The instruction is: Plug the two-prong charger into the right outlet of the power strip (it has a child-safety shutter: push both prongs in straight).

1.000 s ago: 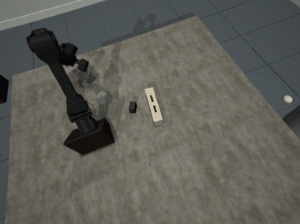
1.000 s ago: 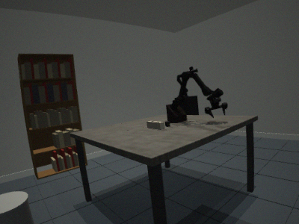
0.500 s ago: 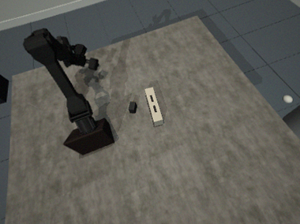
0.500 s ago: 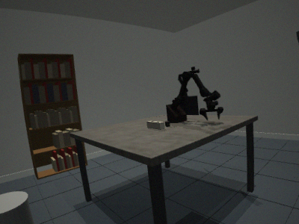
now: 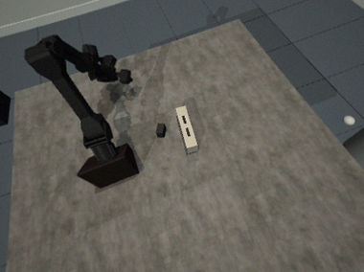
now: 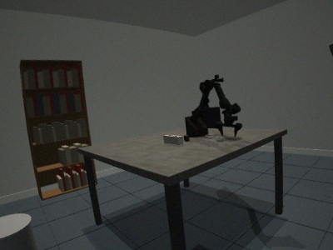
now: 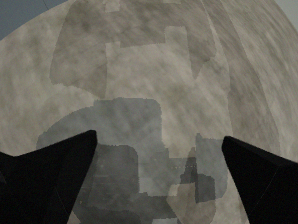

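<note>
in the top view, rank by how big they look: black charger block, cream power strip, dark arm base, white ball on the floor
1. Dark arm base
2. Cream power strip
3. Black charger block and white ball: near alike, and the ball lies farther off, so unranked.

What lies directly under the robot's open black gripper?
Only bare mottled grey table top and the arm's shadow lie under the open gripper. Nothing sits between its dark fingers. What the fingers themselves cover cannot be seen.

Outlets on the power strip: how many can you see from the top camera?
2, both on the power strip: one toward its far end, one near its middle. None looks hidden.
</note>
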Robot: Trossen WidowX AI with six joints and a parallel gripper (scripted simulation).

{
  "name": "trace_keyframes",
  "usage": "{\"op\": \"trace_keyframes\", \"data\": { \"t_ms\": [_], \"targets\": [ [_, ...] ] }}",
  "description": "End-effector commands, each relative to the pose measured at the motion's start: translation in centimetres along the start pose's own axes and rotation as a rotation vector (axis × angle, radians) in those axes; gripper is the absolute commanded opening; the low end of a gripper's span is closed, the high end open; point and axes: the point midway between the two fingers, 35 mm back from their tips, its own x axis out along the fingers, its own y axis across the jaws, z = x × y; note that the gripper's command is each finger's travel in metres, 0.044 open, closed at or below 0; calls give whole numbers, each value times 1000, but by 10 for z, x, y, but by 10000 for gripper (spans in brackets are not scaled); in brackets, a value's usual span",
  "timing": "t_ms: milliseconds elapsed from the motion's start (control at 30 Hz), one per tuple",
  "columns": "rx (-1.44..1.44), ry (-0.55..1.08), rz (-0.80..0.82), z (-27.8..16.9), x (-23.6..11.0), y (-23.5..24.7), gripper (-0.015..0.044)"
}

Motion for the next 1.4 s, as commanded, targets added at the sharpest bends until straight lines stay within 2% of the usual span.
{"op": "trace_keyframes", "data": {
  "t_ms": [0,433,1367],
  "targets": [
    [-38,37,-31,-7,6,-17,440],
    [-76,67,-165,-3,13,-72,440],
    [-289,436,-208,-65,14,-180,440]
  ]
}}
